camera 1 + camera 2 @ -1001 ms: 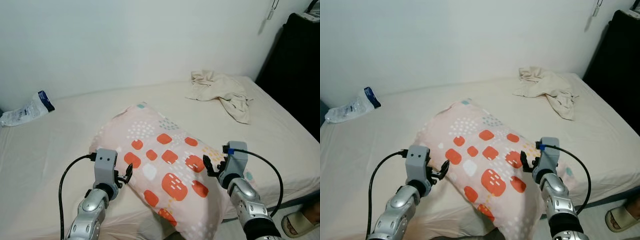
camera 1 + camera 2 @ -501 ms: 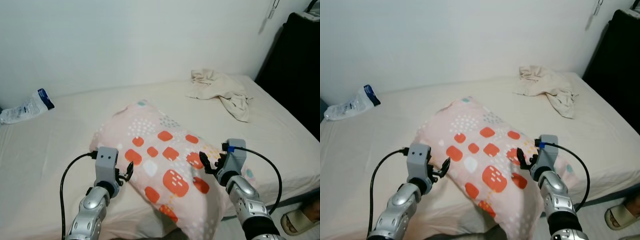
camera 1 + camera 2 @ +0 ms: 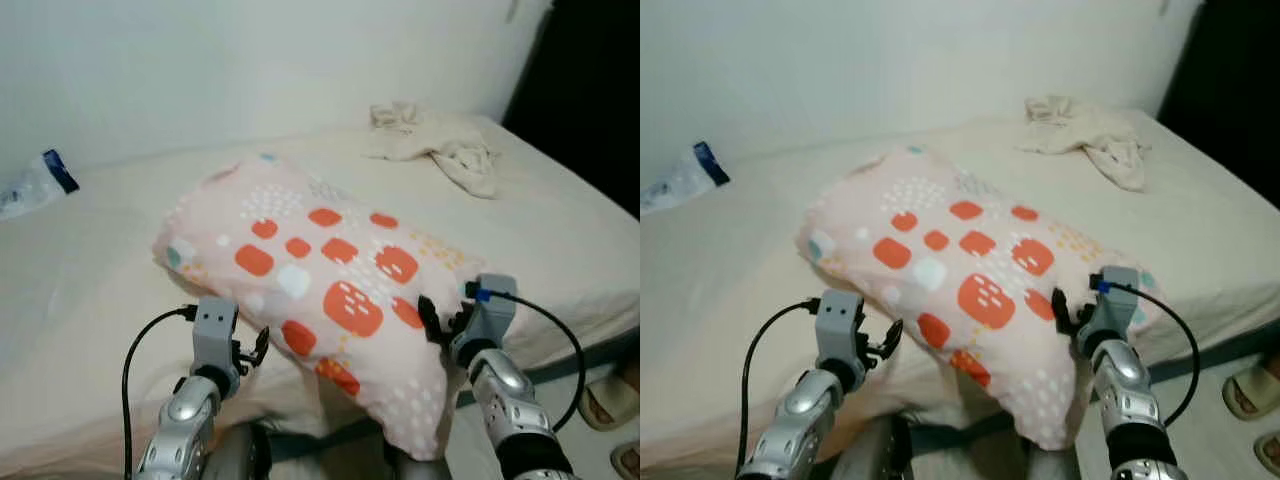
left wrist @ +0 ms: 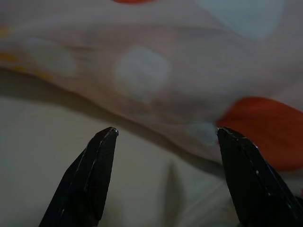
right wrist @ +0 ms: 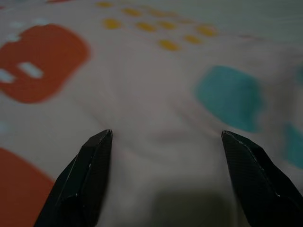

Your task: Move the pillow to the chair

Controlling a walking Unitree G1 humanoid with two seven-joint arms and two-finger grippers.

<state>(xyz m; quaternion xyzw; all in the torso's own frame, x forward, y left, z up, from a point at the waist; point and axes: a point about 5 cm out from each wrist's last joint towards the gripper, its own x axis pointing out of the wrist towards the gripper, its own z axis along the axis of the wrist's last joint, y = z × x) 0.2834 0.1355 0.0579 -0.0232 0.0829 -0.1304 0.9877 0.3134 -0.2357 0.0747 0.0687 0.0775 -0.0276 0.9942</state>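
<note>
Pillow between grippers — left gripper, right gripper

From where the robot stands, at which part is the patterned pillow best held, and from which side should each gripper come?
Probably at its two long flanks. The pillow lies slantwise on the bed, one corner overhanging the near edge. The left gripper, open, faces its left underside; the right gripper, open, faces its right flank. Press inward from both sides.

A wide bed in a cream sheet stands against a plain white wall. A crumpled beige cloth lies near its far corner, a plastic bag by the wall. Something tall and dark rises beside the bed; a sandal rests on the floor.
</note>
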